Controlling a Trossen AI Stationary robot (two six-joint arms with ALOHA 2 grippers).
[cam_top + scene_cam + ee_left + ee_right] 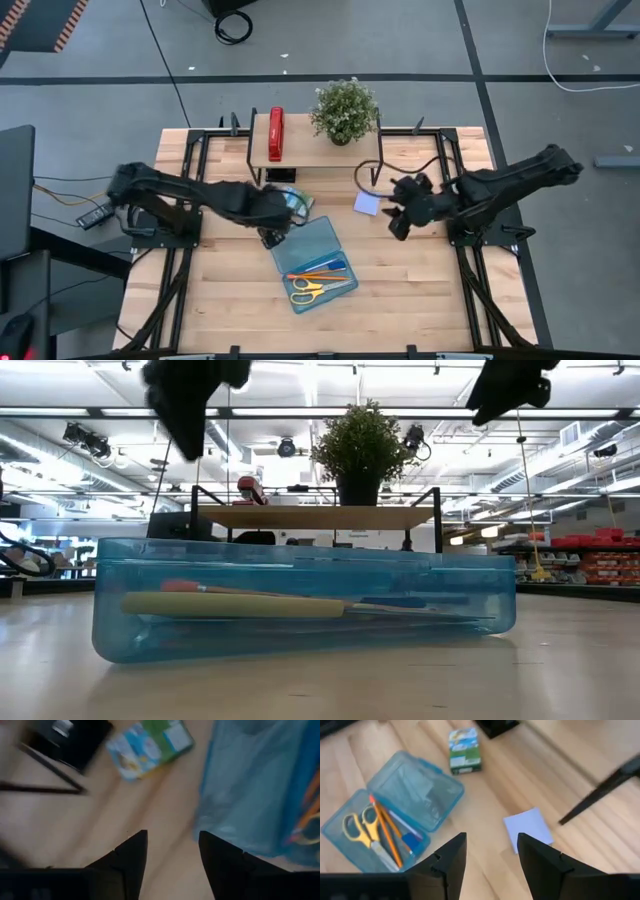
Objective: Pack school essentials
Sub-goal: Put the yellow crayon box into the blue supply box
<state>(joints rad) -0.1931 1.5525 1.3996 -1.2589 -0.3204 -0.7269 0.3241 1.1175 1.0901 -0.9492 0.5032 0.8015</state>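
Case [390, 815] holds 2 pencils [385, 835], 1 scissors [357, 827]; 1 pad [527, 830] outside.

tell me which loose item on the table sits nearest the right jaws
The lavender pad, just ahead of the right gripper; the green-blue packet lies farther off.

No legible text, labels or numbers; print on green-blue printed packet [464, 750], upper centre, too blurred to read.

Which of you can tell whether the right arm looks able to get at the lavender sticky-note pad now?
Probably yes. The lavender sticky-note pad lies flat on bare wood, apart from the blue case, and the right gripper hovers just by it, jaws open.
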